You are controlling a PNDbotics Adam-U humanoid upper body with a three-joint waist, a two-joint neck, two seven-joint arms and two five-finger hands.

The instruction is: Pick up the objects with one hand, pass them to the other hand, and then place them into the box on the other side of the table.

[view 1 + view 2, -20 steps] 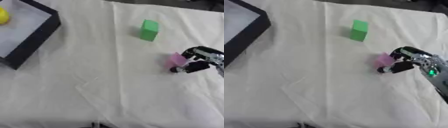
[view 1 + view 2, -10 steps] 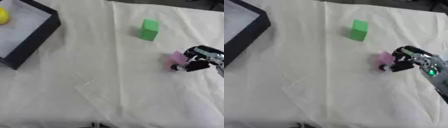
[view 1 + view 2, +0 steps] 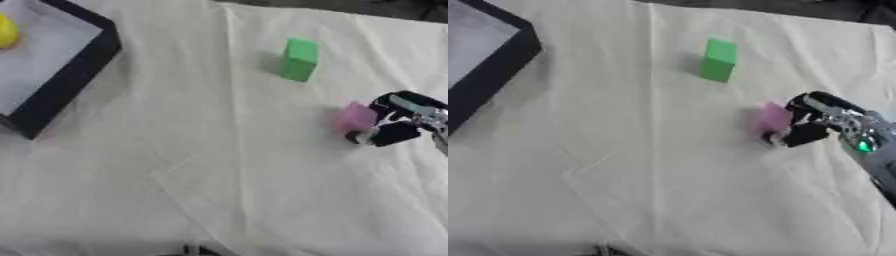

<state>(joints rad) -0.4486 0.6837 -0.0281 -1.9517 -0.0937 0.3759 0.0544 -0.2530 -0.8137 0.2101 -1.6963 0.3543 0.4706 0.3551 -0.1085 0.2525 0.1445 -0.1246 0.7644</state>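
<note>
A small pink block (image 3: 355,117) lies on the white cloth at the right. My right hand (image 3: 395,120) comes in from the right edge and curls its fingers round the block's right side, thumb low at the front. A green block (image 3: 299,59) stands upright farther back, apart from the hand. At the far left sits the black-walled box (image 3: 72,75) with a white floor, and a yellow thing (image 3: 7,32) lies inside it. My left hand shows in neither view.
White cloth (image 3: 201,165) covers the whole table, with creases near the front middle. A dark strip runs along the far edge.
The right hand has shifted slightly and drawn closer round the pink block. The green block and the box have stayed put.
</note>
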